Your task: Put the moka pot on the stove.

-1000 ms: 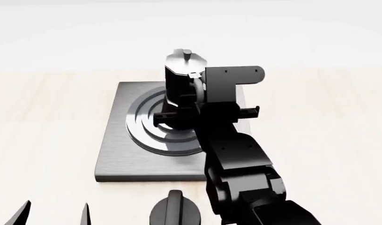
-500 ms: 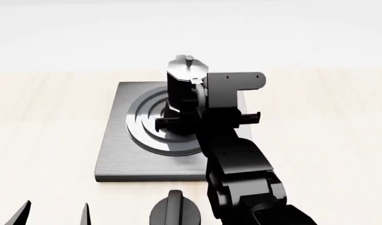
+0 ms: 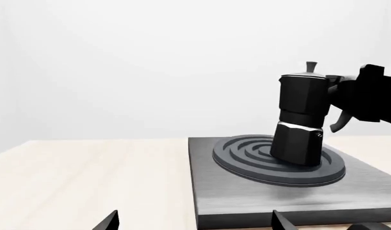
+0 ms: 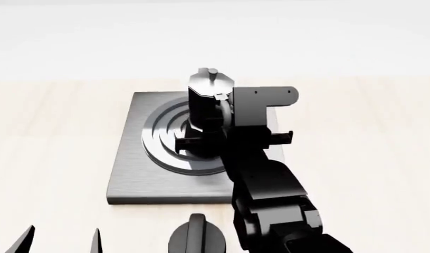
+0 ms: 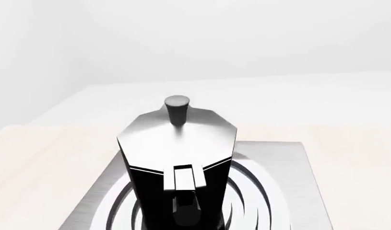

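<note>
The black faceted moka pot [image 4: 204, 100] with its silver lid and knob stands slightly tilted on the raised rings of the grey square stove [image 4: 141, 174]. In the left wrist view the moka pot [image 3: 301, 120] has its base at the rings of the stove [image 3: 246, 191]. My right gripper [image 4: 218, 113] is shut on the pot's handle from the near right side and also shows in the left wrist view [image 3: 349, 96]. The right wrist view looks down on the pot's lid [image 5: 176, 134]. My left gripper [image 4: 60, 241] is open and empty, near the table's front left.
A round black dial knob [image 4: 196, 237] sits just in front of the stove's near edge. The light wooden table [image 4: 53, 132] runs left and right of the stove. A white wall stands behind.
My right gripper has lowered the moka pot towards the stove's rings, shifting it slightly. The left gripper has not moved.
</note>
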Available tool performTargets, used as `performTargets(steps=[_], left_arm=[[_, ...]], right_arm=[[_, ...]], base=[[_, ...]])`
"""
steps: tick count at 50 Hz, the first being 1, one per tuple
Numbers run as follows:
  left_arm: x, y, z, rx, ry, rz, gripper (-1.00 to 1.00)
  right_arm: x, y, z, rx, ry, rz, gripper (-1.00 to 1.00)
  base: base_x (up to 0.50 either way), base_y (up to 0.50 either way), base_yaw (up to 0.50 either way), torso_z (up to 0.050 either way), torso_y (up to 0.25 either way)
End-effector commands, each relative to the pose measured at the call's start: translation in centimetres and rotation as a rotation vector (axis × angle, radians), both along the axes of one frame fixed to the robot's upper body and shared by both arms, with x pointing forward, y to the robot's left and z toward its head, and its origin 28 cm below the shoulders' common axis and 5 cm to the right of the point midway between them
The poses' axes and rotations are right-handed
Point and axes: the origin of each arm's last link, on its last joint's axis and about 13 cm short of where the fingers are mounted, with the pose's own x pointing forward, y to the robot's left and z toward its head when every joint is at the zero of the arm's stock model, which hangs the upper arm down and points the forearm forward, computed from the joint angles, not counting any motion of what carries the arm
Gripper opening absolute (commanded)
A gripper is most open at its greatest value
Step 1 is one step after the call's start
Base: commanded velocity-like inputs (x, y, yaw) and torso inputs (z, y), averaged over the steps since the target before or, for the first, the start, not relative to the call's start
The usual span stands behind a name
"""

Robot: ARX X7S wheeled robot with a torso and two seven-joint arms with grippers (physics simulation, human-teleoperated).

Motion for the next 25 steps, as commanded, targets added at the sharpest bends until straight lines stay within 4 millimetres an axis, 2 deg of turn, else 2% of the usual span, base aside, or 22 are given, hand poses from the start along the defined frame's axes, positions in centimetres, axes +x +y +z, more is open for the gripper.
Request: performTargets(steps=[1, 25], left_arm=[[0.02, -0.02, 0.0, -0.016, -0.008, -0.002, 1.0], [0.02, -0.02, 0.0, -0.016, -0.008, -0.002, 1.0]], right_arm=[[0.0, 0.15, 0.04, -0.006, -0.01, 0.011, -1.0], [-0.19, 0.35, -0.32, -0.002, 0.0, 0.024, -1.0]], base=[[0.0, 0.0, 0.0, 0.0, 0.0], [0.0, 0.0, 0.0, 0.0, 0.0]])
